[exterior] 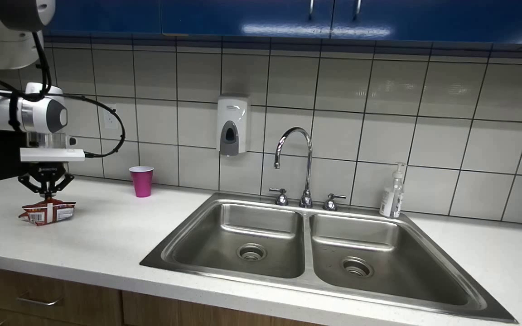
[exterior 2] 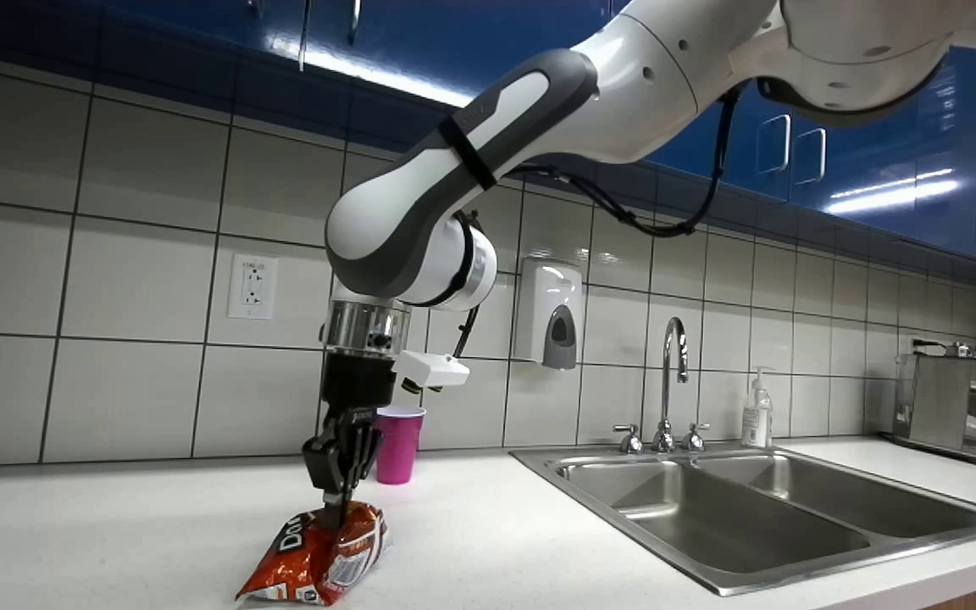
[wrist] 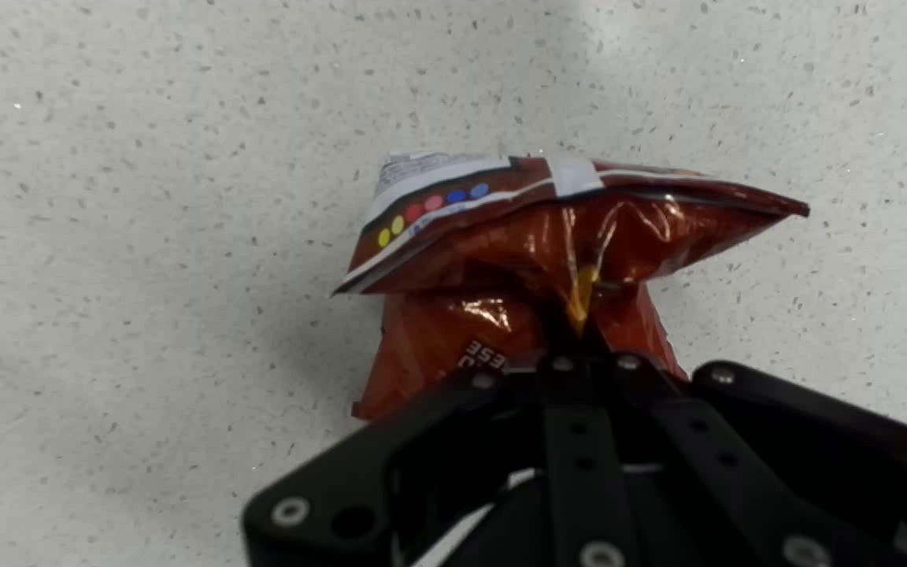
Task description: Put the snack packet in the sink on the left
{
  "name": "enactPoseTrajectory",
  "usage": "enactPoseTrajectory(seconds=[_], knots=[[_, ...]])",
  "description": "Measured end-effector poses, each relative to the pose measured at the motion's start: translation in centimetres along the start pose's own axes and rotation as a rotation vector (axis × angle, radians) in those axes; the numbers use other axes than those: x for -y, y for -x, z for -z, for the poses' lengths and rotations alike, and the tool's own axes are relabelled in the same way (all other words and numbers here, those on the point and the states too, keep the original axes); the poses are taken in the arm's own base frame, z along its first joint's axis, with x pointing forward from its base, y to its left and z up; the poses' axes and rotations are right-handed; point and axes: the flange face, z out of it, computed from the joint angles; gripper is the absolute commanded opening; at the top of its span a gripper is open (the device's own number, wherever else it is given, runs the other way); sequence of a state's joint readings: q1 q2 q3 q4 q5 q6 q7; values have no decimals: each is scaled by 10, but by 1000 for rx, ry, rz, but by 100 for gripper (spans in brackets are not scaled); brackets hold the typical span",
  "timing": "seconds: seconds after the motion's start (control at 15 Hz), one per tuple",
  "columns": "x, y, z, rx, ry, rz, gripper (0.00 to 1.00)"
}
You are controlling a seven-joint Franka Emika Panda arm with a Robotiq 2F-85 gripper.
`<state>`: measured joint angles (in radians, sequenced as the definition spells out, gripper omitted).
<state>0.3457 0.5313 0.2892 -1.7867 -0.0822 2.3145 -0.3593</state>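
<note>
The snack packet is a red-brown chip bag on the white counter, left of the sink; it shows in both exterior views (exterior: pixel 57 215) (exterior 2: pixel 310 559) and in the wrist view (wrist: pixel 493 252). My gripper (exterior: pixel 48 196) points down with its fingers shut on the packet's middle, pinching it into folds; this also shows in an exterior view (exterior 2: pixel 334 513) and in the wrist view (wrist: pixel 577 339). The packet rests on or only just above the counter; I cannot tell which. The steel sink has two basins, a left basin (exterior: pixel 215 240) and a right basin (exterior: pixel 401 262), both empty.
A pink cup (exterior: pixel 142 183) stands by the wall between my gripper and the sink. A tall faucet (exterior: pixel 309 167) with two handles rises behind the basins. A pump bottle (exterior: pixel 392 197) stands at the sink's back right. A soap dispenser (exterior: pixel 238 122) hangs on the wall.
</note>
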Motion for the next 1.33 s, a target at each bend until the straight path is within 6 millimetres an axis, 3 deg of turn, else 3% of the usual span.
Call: enactPoseTrajectory(seconds=[0.47, 0.73, 0.93, 1.33], knots=[[-1, 0, 9, -17, -8, -17, 0], [-10, 2, 63, -93, 12, -57, 0], [-20, 17, 102, -134, 38, -93, 0], [-56, 71, 134, -134, 86, -189, 0]])
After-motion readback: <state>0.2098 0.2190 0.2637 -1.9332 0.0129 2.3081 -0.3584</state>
